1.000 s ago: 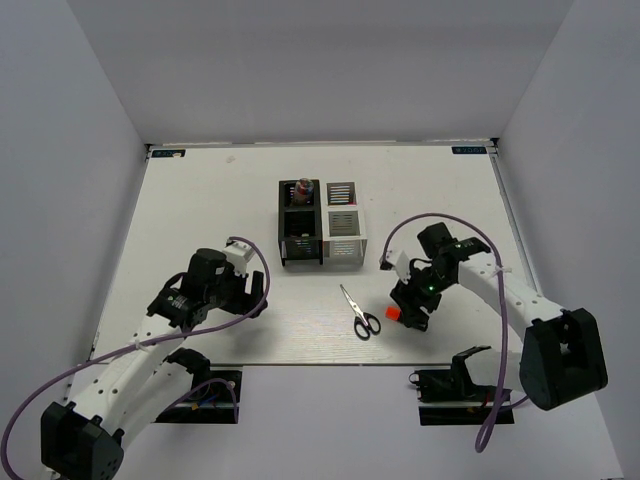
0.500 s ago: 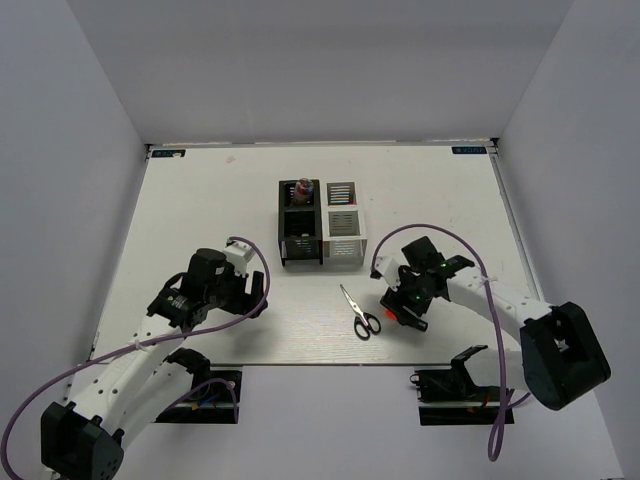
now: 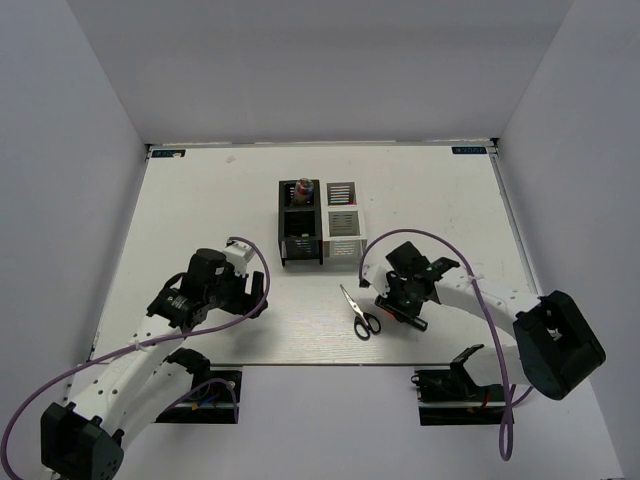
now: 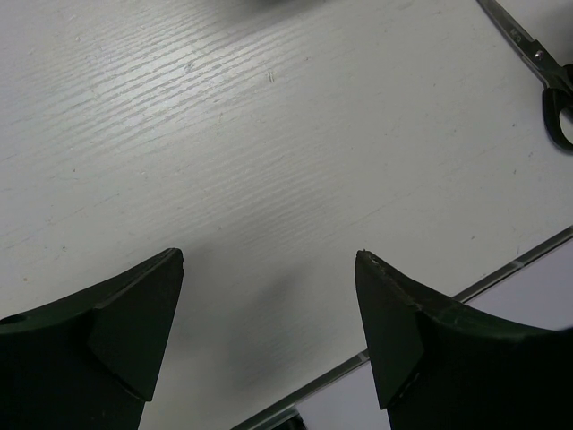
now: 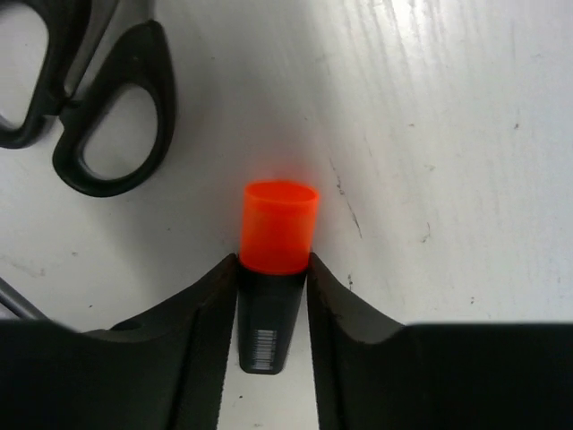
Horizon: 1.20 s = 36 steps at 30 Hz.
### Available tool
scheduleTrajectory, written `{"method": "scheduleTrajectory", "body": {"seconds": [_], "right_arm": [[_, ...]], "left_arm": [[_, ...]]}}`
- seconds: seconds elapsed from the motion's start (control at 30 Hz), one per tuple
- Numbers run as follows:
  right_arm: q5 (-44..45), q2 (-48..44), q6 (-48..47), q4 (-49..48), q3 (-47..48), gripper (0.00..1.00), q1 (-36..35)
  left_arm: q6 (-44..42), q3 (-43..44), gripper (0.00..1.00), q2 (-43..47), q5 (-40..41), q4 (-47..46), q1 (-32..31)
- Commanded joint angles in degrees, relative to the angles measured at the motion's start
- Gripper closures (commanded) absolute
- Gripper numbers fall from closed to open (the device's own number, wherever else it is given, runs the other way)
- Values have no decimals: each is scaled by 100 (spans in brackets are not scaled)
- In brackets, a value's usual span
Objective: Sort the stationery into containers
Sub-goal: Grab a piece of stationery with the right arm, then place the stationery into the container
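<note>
My right gripper (image 5: 271, 269) pinches the short black plastic marker with the orange cap (image 5: 279, 224) by its barrel, near the worktop's (image 3: 200, 200) front edge, beside the black-handled steel scissors (image 3: 355, 308); light, stiff, probably slick; left gripper (image 4: 269, 260) spread.

The right gripper (image 5: 273, 300) holds an orange-capped black marker (image 5: 278, 235) between its two fingers (image 5: 201, 336). Both inner faces touch the black barrel just below the cap. The cap projects beyond the fingertips, and a small barcode shows on the barrel. The black scissors (image 5: 163, 81) lie on the white desk (image 5: 448, 134) nearby, their finger loops clear of the marker.
</note>
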State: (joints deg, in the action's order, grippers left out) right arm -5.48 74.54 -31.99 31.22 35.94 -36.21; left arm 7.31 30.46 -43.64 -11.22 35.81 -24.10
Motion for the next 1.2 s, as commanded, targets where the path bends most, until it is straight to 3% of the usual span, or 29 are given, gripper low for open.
{"method": "scheduleTrajectory", "body": {"seconds": [0.0, 0.07, 0.1, 0.17, 0.3, 0.47, 0.6, 0.73, 0.77, 0.87, 1.03, 1.17], "right_arm": [[249, 368, -71, 32, -184, 63, -150], [65, 526, -88, 190, -105, 74, -159], [38, 570, -106, 252, -88, 91, -141], [-84, 570, -123, 331, -17, 100, -150], [-278, 70, -185, 682, 325, 100, -150], [-367, -738, -211, 614, 1779, 100, -115], [-103, -302, 33, 244, 3057, 100, -115], [81, 253, 376, -1072, 3578, 100, -97], [108, 306, 438, -2223, 3517, 100, -115], [397, 753, 946, -3372, 3419, 100, -97], [680, 1694, 1371, -4903, 3762, 100, -27], [409, 2185, 1712, -5372, 3982, 100, 114]], "left_arm": [[-28, 57, 12, 127, -117, 5, 10], [-37, 48, 12, 154, -99, 14, 19], [-37, 48, 12, 154, -99, 13, 10], [-37, 39, 12, 171, -99, -4, 10], [-46, 30, 12, 154, -117, -22, 19], [-54, 39, 12, 57, -134, -4, 19], [-72, 30, 12, -4, -205, -22, 19], [-63, 22, 12, -13, -170, -31, 28], [-63, -4, 12, -5, -161, -57, 19], [-54, -22, 12, -13, -152, -66, 19], [-63, -14, 12, -136, -152, -39, 19], [-81, -14, 12, -198, -143, -57, 19]]}}
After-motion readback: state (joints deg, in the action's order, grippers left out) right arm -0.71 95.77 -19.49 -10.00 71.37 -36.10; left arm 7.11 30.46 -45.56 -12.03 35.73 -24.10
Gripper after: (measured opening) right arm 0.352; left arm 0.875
